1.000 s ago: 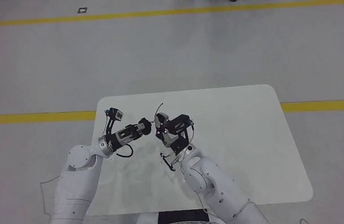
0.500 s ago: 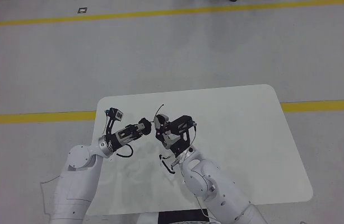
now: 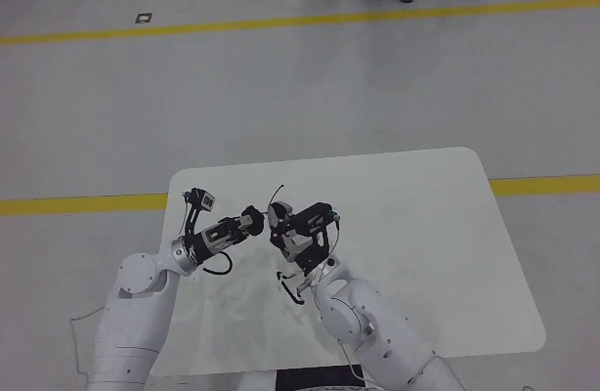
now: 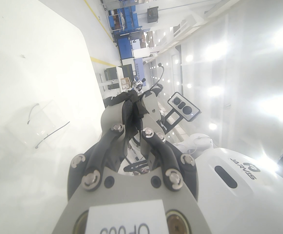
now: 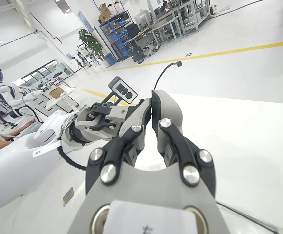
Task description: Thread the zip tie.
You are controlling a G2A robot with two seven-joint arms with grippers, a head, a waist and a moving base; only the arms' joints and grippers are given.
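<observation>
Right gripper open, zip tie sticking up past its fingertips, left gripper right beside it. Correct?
Not open: the right gripper is shut on the zip tie, per the right wrist view. The rest holds, left gripper included.

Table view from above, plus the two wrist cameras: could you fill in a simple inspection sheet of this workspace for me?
Surface: white table with rounded corners.
Job's things: black zip tie sticks out of the right claw, its head end free in the air.
Clutter: thin dark strips, likely spare ties, lie on the table.
Claws: right claw shut on the zip tie; left claw shut, close beside it, what it holds unclear.
Cables: black ribbed cable at the left arm's wrist.
Surroundings: yellow floor lines, workbenches, a plant.
</observation>
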